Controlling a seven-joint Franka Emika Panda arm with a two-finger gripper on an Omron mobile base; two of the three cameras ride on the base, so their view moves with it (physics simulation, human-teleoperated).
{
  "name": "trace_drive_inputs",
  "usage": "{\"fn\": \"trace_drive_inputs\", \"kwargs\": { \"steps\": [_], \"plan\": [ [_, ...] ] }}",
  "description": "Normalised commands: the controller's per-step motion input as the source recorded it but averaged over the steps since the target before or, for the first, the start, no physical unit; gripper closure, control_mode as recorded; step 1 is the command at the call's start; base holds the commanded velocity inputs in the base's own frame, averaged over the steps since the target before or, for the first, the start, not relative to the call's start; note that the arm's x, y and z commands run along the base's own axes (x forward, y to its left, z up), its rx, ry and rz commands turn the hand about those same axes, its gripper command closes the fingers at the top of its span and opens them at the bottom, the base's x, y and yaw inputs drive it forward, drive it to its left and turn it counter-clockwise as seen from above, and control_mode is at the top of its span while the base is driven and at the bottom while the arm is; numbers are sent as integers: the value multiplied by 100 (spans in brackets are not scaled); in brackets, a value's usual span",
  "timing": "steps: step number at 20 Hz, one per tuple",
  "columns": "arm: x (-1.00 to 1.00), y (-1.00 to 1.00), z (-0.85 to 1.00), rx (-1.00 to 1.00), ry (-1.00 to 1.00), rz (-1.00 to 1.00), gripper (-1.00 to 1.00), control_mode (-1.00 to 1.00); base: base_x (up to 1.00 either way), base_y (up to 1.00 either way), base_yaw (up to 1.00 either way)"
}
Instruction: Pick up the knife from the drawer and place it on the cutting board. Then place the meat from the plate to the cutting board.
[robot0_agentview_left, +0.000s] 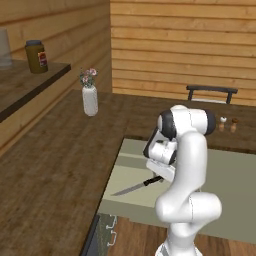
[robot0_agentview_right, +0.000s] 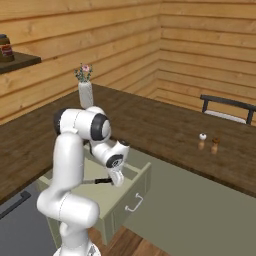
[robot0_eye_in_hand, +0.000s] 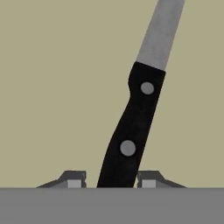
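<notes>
Knife (robot0_eye_in_hand: 133, 127): slim, black handle with two silver rivets, pointed silver-grey blade. In the hand view it runs from bottom centre to the upper right, slightly tilted, lying flat on the drawer floor. In the left base view it sits at centre frame, blade tip pointing lower left.

Drawer (robot0_agentview_right: 131, 186): pale grey-green, pulled open, small silver handle on its flat front panel; lower centre of the right base view.

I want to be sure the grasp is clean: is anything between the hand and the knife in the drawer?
Nothing visible. In the hand view the knife's black handle lies directly between the hand's two fingertips, over the bare drawer floor, with nothing else around it.
</notes>
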Motion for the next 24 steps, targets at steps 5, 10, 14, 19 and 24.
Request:
{"fn": "trace_drive_inputs", "kwargs": {
  "steps": [5,10,14,19,24],
  "plan": [
    [0,-30,47,0,6,0,100,-100,0,0,0],
    [-1,-32,67,0,6,0,100,-100,0,0,0],
    [-12,-44,65,0,6,0,100,-100,0,0,0],
    [-37,-42,90,0,0,-2,100,-100,0,0,0],
    [-23,-62,100,1,0,-13,100,-100,0,0,0]
  ]
}}
